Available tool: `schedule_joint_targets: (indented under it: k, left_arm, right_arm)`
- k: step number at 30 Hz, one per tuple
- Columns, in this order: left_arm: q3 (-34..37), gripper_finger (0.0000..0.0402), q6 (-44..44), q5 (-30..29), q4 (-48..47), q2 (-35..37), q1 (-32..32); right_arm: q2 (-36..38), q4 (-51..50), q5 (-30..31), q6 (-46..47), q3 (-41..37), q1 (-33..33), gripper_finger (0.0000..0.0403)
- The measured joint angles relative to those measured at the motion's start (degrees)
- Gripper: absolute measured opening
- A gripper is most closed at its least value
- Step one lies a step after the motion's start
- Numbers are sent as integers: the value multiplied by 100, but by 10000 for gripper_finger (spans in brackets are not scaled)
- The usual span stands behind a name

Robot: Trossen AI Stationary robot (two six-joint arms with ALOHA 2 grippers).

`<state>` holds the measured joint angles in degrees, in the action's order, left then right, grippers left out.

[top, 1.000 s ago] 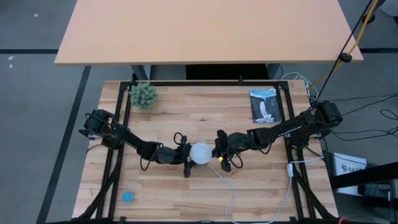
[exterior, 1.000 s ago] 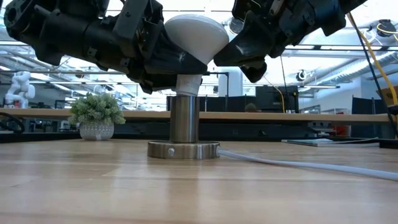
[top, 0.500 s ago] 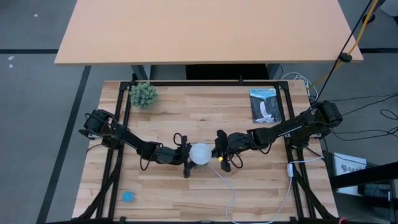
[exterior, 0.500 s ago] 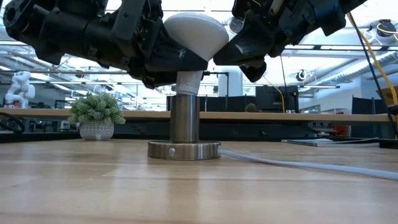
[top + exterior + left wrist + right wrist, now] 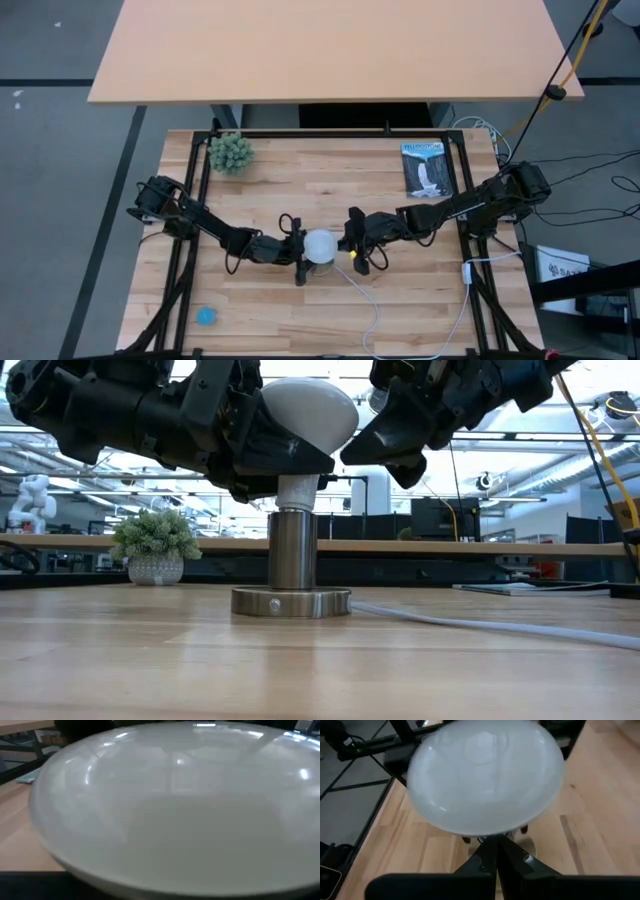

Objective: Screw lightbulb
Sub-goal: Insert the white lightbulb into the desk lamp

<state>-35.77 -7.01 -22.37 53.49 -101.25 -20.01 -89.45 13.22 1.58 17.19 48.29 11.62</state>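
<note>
Light, smooth, likely fragile lightbulb [image 5: 305,410] sits clasped in the left gripper [image 5: 262,452], best held gently round its dome; right gripper [image 5: 385,445] clenched empty just beside

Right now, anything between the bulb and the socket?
Nothing visible. The bulb sits with its neck at the top of the metal socket, held by the left gripper. The shut right gripper is at the bulb's other side, not under it.

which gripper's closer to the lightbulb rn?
Left. The left gripper is clamped around the lightbulb over the socket. The right gripper is shut, its tips just beside the dome.
</note>
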Motion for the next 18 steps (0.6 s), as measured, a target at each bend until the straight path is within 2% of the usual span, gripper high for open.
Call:
schedule_joint_targets:
  k: [10, 18]
  left_arm:
    - [0, 220, -3, -2, -183, 0, -83]
    - [0, 220, 7, -74, -199, 0, -155]
  right_arm:
    - [0, 354, 14, -443, 0, 93, 0]
    - [0, 222, -13, -424, -2, 93, 0]
